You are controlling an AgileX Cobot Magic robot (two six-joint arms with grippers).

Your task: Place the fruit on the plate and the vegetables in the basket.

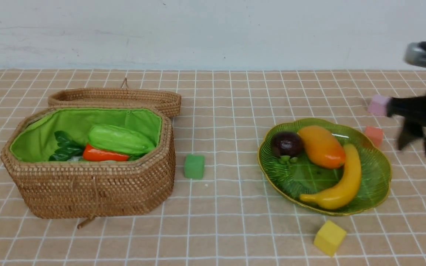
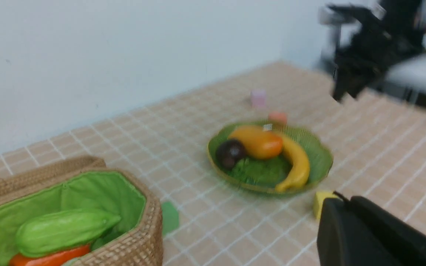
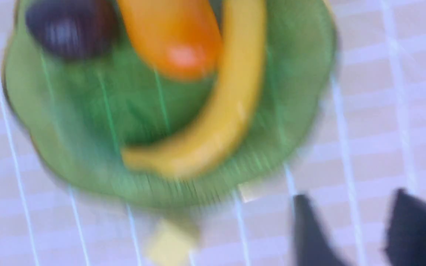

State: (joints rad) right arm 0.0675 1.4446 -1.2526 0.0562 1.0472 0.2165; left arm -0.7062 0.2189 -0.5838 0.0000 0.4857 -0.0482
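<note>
All three fruits lie on the plate [image 1: 377, 181]: the mangosteen [image 1: 286, 143] at its left, the mango [image 1: 321, 146] touching it in the middle, and the banana [image 1: 342, 183] curving along the near right side. In the basket [image 1: 87, 192], whose lid [image 1: 117, 99] is folded back behind it, the gourd [image 1: 120, 139] rests on top of the carrot [image 1: 104, 154], with dark green leaves beside them; the radish is not clearly visible, only a pale sliver low under the carrot, so I cannot confirm it is inside. The right gripper [image 1: 420, 142] hangs above the worktop [image 1: 227, 221] just right of the plate, blurred, its fingers [image 3: 305, 229] apart with a clear gap between them and nothing held. The left gripper [image 2: 368, 236] shows only as a dark body in its own wrist view and a sliver at the front view's left edge; its fingers are closed and empty of anything I can see. Four foam cubes, green [image 1: 194, 166], yellow [image 1: 329, 237], pink [image 1: 378, 105] and red [image 1: 374, 135], sit on the worktop outside both containers, which is right since they are not part of the sorting. By my reading the sorting is finished or nearly so, and the step in hand is the right arm clearing away from the plate. The next move calls only for parking both arms without knocking the plate rim or the cubes near it, provided the radish is indeed in the basket.
</note>
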